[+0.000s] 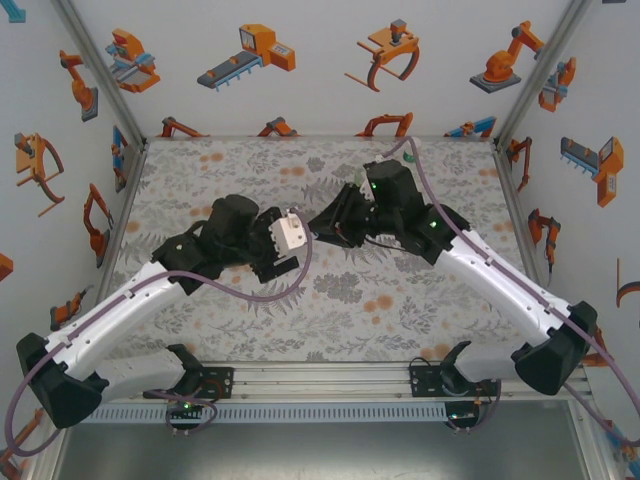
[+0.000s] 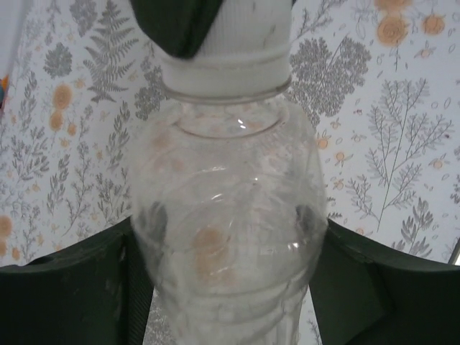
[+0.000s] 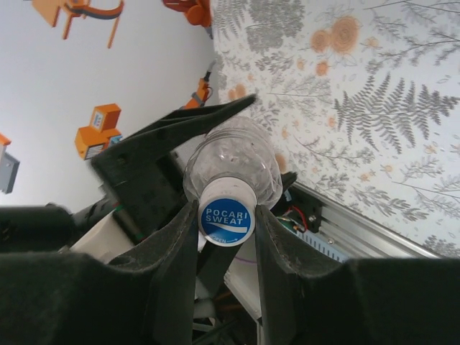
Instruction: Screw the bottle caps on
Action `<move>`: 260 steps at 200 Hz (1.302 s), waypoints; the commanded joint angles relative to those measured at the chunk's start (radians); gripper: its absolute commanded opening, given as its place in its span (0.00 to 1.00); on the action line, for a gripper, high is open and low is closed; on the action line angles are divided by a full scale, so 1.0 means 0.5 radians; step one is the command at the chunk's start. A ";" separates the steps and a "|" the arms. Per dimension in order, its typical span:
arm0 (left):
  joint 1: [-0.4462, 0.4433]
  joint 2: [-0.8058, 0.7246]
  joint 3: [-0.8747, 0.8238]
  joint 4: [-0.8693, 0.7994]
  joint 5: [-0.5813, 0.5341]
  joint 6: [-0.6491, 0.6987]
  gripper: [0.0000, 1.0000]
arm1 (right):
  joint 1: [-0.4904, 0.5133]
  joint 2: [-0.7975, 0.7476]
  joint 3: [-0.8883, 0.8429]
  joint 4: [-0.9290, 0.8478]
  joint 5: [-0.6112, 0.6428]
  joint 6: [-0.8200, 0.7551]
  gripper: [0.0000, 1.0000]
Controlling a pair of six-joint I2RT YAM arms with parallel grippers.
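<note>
- Left gripper (image 2: 223, 295): fingers flank the belly of the clear bottle (image 2: 224, 215), above the table (image 1: 400, 300); clamped or merely touching cannot be told. Its wall is likely thin, light and easily dented.
- Right gripper (image 3: 226, 208): pinched tight on the cap (image 3: 227, 221) seated on the neck. The cap is small, stiff and probably slick, best held by its side.

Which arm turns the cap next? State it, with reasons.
Right. The right gripper pinches the white cap on the clear bottle; the left gripper merely flanks the bottle's body, below the neck.
</note>
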 commanded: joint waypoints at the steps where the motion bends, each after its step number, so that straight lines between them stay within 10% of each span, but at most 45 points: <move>1: -0.010 -0.049 -0.009 0.147 0.060 -0.026 0.71 | -0.069 0.063 0.107 -0.156 0.033 -0.142 0.00; 71: -0.010 -0.163 -0.070 0.103 -0.010 -0.117 0.75 | -0.321 0.462 0.655 -0.867 0.417 -1.082 0.00; 92: -0.008 -0.203 -0.086 0.094 -0.023 -0.190 0.99 | -0.424 0.641 0.872 -1.061 0.514 -1.338 0.00; 260: 0.094 -0.134 -0.039 0.114 0.166 -0.639 0.97 | -0.911 1.492 1.650 -0.963 0.841 -2.036 0.00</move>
